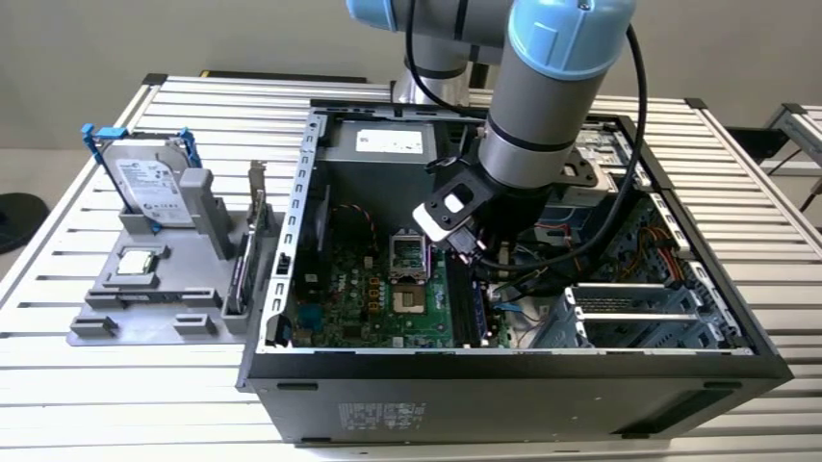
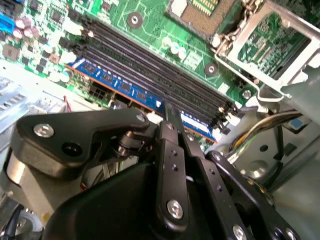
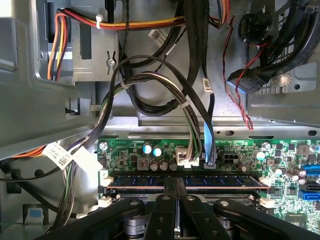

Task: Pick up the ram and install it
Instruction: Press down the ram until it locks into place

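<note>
From high in front, the exterior view looks down into the open black computer case (image 1: 514,371). Both wrist views ride close behind my gripper (image 3: 175,181), sharing the green motherboard (image 2: 150,30).

The ram (image 3: 185,181) is dark blue with a row of black chips, shown in both wrist views (image 2: 125,87). The slots (image 2: 150,65) beside it are black with white end clips. The motherboard (image 2: 150,20) is bright green, dotted with silver solder points. The gripper (image 3: 175,187) is matte black with silver screw heads. The arm (image 1: 552,87) is grey with pale blue caps. Cables (image 3: 75,22) above the board run orange, yellow, red and black. The computer case (image 1: 514,395) is black outside and grey metal inside. The table (image 1: 129,366) is ribbed silver-white.
</note>
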Controlling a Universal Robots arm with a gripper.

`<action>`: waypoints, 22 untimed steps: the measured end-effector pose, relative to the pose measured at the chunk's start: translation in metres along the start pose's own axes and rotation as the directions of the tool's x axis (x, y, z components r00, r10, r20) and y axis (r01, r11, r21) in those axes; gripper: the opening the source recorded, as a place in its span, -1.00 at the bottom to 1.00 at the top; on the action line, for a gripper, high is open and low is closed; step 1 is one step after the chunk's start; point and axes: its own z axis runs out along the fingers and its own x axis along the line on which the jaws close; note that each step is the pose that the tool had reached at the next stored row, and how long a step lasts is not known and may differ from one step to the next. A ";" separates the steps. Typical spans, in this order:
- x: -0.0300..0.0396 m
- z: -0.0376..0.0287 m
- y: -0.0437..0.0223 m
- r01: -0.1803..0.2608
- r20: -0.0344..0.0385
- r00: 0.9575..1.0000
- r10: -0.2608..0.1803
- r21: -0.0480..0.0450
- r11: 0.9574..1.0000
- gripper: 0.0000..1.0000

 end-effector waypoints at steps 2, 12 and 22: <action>0.0000 0.0001 0.0000 0.000 0.000 1.000 0.000 0.000 1.000 -1.00; 0.0004 -0.0046 0.0000 0.000 -0.003 1.000 0.000 -0.001 1.000 -1.00; -0.0001 -0.0411 -0.0003 0.000 0.000 1.000 0.000 0.000 1.000 -1.00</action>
